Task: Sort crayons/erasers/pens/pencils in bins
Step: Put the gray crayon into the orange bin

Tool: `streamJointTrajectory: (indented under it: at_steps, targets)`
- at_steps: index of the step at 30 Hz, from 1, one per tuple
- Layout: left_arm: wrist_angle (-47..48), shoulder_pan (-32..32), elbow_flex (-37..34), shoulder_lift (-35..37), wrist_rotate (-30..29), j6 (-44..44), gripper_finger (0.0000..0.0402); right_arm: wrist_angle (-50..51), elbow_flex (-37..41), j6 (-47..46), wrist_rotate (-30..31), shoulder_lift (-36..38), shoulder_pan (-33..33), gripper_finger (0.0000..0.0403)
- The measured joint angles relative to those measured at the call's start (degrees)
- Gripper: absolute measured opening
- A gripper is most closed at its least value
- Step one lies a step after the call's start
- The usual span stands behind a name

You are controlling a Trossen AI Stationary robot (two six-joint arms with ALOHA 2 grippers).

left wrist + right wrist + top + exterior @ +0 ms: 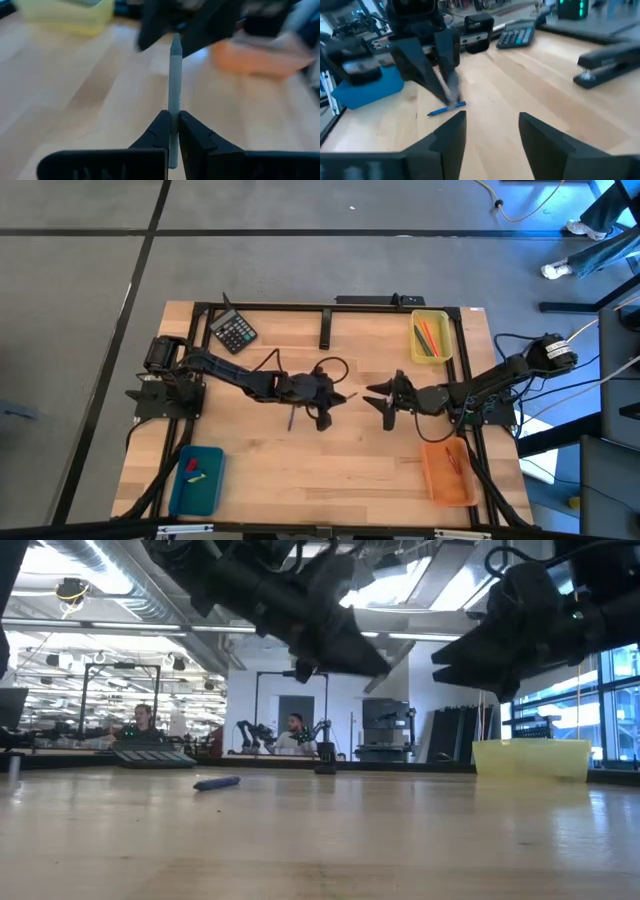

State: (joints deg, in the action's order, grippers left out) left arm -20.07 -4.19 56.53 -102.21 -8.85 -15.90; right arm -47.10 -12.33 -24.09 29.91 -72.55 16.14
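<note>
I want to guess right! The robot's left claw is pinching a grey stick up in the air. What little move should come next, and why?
Probably pass it over. The left gripper pinches the grey stick above the table, and the right gripper waits open, facing it, nearer the orange bin.

1. Grey pencil (pixel 174 95): your left wrist view shows its lower end between the left gripper (pixel 173 131) fingers; its tip overlaps the blurred right gripper (pixel 187 25) beyond it.
2. Orange bin (pixel 260 52) and yellow bin (pixel 67 15), either side of that pencil: both blurred, contents unreadable; the yellow one is cut by the picture's edge.
3. Contents of the teal bin (pixel 197 480): 2 small pieces, too small for you to name.
4. Blue stick (pixel 216 782) on the table: your low view cannot tell pen from pencil.
5. Both arms in the low view: cut off above; fingers discernible.
</note>
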Motion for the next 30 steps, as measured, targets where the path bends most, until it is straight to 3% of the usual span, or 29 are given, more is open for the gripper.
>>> streamJointTrajectory:
  at_steps: [4, 12, 21, 30]
  targets:
    - [-4.7, 0.2, 0.0, 0.0, 4.3, 0.0, 0.0014, -2.3, 0.7, 7.1, -1.1, 0.0, 0.0, 0.0193]
    - [-11.8, 0.2, 0.0, 0.0, 5.6, 1.5, 0.0014, -9.6, -1.3, 16.8, -6.4, 0.0, 0.0, 0.0176]
    - [-17.3, -0.4, 0.0, 0.0, 5.6, 6.5, 0.0014, -11.4, -1.6, 18.8, -11.9, 0.0, 0.0, 0.0161]
    - [-17.3, -0.4, 0.0, 0.0, 5.6, 6.6, 0.0014, -16.9, -1.6, 22.7, -12.2, 0.0, 0.0, 0.0155]
